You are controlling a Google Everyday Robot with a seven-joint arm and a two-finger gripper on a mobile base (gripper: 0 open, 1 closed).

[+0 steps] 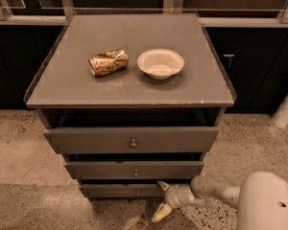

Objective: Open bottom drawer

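Bottom drawer (pixel 110 191), the flat grey front lowest on the grey three-drawer bench (pixel 57 92), sits low in the frame, left of centre. It is tucked back under the two wider fronts above it and, to my eye, is closed or nearly so. I judge it a stiff, rigid panel on slides. It should not flex, but it may drag or stick, so I would want a straight outward pull, not a twist.

Up on the bench top a crushed brown metal can (pixel 108 63) lies on its side. It is light and loose, and could roll if I jerk the frame.

The drawer's tiny round metal knob (pixel 138 192), at the middle of the front, is the only place to take hold. It looks smooth and small, so I expect it to slip unless pinched squarely.

A shallow round white bowl (pixel 160 63) stands just right of the can, apart from it.

My end effector (pixel 161 200) hangs just right of the knob at bottom centre. Its fingers are spread wide, one above the other, holding nothing. Whether it touches the front I cannot tell. Its pale arm (pixel 213 191) runs off to the lower right.
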